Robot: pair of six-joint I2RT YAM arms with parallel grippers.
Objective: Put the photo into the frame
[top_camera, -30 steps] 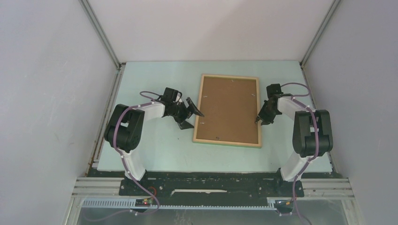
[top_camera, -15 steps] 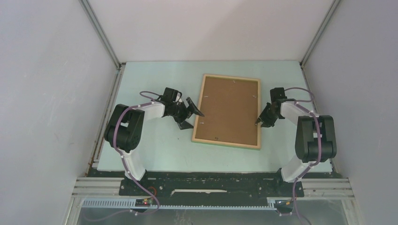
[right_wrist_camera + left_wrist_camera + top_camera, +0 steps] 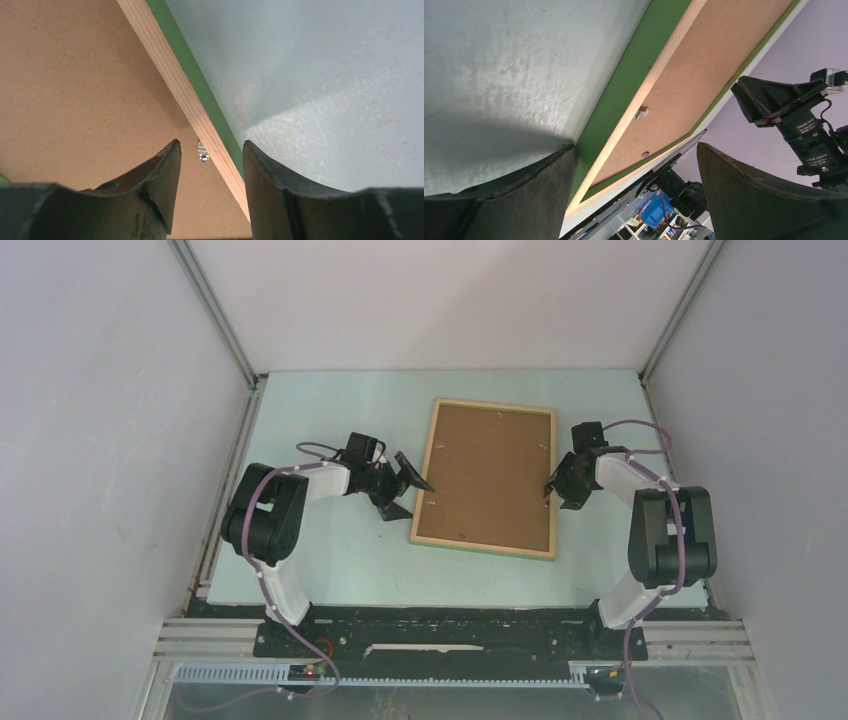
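R gripper (image 3: 210, 150) — over frame (image 3: 167, 75) edge

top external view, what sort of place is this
Probably a lab robot work cell: blank grey panel walls on aluminium rails box in a pale green table, with the left arm and right arm bolted at its near edge.

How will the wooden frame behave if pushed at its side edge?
The frame looks thin and rigid, so it would likely slide flat, not bend. It lies flat on the smooth table, so lifting its low edge may be awkward.
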